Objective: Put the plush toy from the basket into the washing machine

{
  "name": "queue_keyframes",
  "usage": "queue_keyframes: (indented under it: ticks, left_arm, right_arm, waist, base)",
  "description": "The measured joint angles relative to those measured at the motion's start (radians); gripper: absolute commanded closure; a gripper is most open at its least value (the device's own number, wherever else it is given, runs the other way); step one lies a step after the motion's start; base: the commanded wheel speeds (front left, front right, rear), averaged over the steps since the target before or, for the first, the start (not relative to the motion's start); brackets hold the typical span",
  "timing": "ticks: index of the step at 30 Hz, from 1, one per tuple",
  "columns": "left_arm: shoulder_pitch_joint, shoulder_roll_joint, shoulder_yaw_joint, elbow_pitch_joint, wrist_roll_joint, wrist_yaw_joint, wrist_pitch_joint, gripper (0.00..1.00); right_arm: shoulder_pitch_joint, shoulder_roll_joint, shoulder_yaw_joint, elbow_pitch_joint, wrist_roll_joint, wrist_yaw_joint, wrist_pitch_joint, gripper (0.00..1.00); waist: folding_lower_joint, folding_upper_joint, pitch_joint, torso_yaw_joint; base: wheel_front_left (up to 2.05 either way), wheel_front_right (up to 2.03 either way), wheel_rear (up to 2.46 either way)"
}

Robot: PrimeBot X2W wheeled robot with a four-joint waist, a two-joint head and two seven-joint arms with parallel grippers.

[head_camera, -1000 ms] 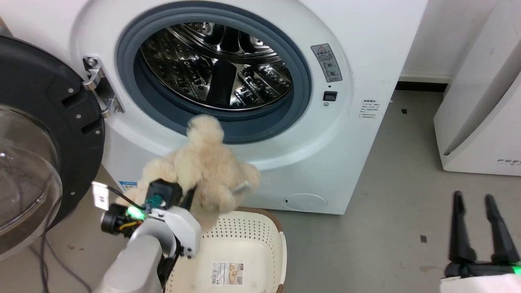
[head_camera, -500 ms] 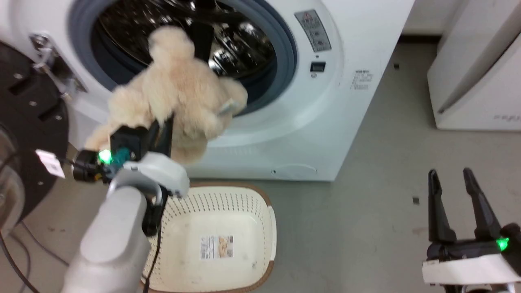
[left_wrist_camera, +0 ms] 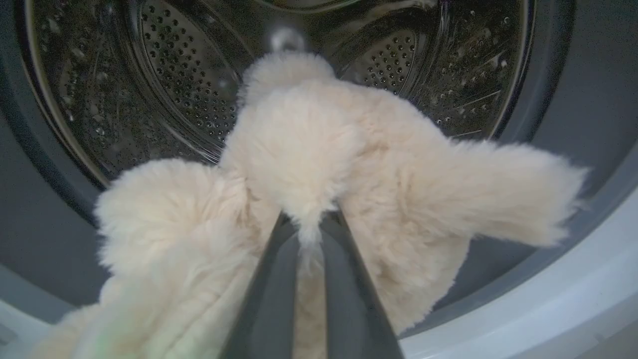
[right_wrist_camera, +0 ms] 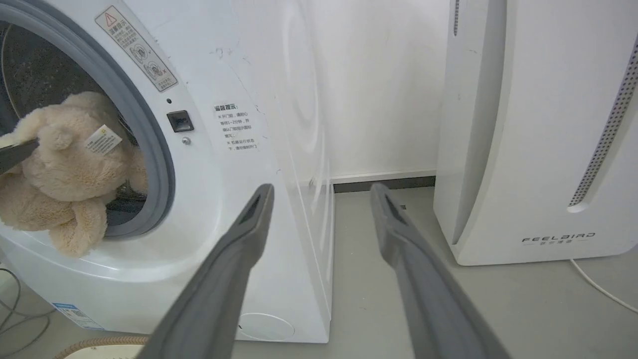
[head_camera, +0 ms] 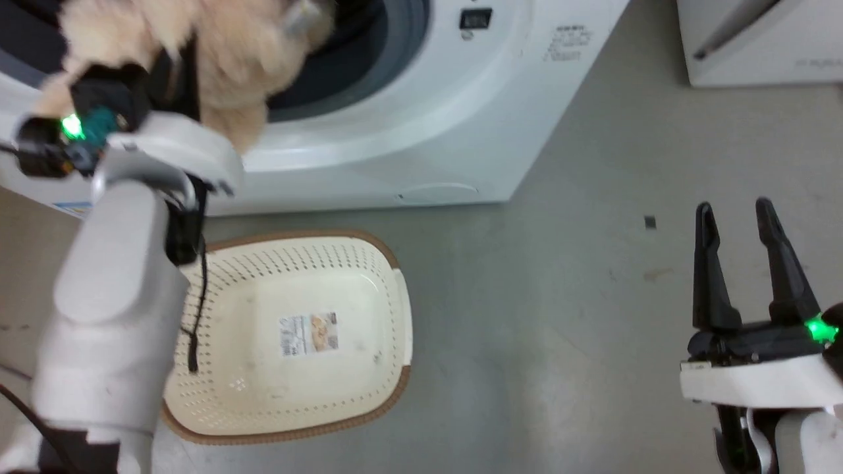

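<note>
The washing machine (head_camera: 408,131) stands open, and the basket (head_camera: 397,309) on the floor (head_camera: 560,296) before it is empty. Within a second the plush toy (right_wrist_camera: 65,169) has gone from below the door seal (right_wrist_camera: 160,164) into the mouth, so probably only the release remains. The left wrist view shows the left hand (left_wrist_camera: 310,219) clamped on its fur before the drum (left_wrist_camera: 174,89); the right wrist view shows its tag (right_wrist_camera: 102,139). The right hand (head_camera: 734,207) hangs spread, empty.

I see the plush toy (left_wrist_camera: 299,149) as fluffy beige-cream against the washing machine (head_camera: 408,131), which is white with a grey door seal (right_wrist_camera: 160,164) and a shiny steel drum (left_wrist_camera: 174,89) dotted with small holes. In front of the washing machine the basket (head_camera: 299,262) is cream with perforated sides (its rim a woven-look brown), on a grey floor (head_camera: 560,296).
</note>
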Motion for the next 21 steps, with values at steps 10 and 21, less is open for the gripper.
queue_keyframes:
  ticks: [10,21]
  left_arm:
    - [-0.220,0.067,0.044,0.070,0.032,-0.008,-0.006,1.00]
    - [-0.462,0.152,0.086,0.156,0.042,-0.011,-0.006,1.00]
  right_arm:
    - [-0.072,0.000,0.016,-0.008,0.042,0.000,0.000,0.00]
    - [-0.117,0.000,0.024,-0.016,0.081,0.000,0.000,0.00]
  waist:
    - [0.0001,0.0000,0.153,-0.077]
    - [0.0001,0.0000,0.291,-0.162]
  base:
    - [0.00,0.00,0.00]
    - [0.00,0.00,0.00]
